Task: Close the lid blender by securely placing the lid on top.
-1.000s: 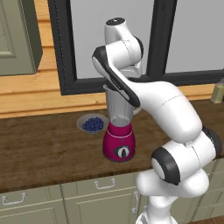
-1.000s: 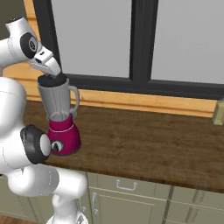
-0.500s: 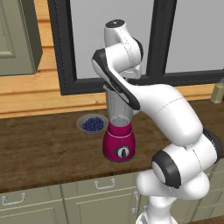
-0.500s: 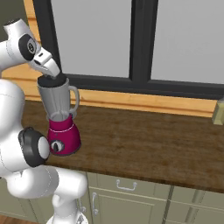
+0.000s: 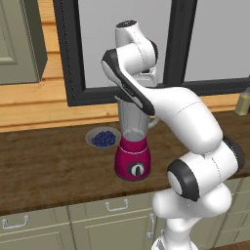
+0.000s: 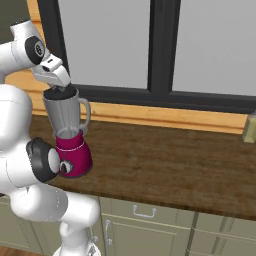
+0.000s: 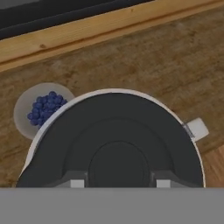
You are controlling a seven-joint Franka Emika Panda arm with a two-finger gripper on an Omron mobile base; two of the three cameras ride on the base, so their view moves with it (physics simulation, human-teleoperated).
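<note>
The gripper [image 6: 63, 90] is open over the lid [image 7: 114, 148], which sits right under the hand and squarely over the mouth of the blender [image 5: 133, 146], apparently resting on the jar rim. I'd guess that disc is light, stiff and a bit slick, so the raised center knob is the spot to hold. The bowl of blueberries [image 7: 38, 109] sits just beside the blender on the counter [image 6: 165, 165].

You are looking at a kitchen: wooden countertop [image 6: 165, 165], cabinet drawers [image 6: 145, 225], blender [image 5: 133, 146], blueberry bowl [image 5: 102, 138].
</note>
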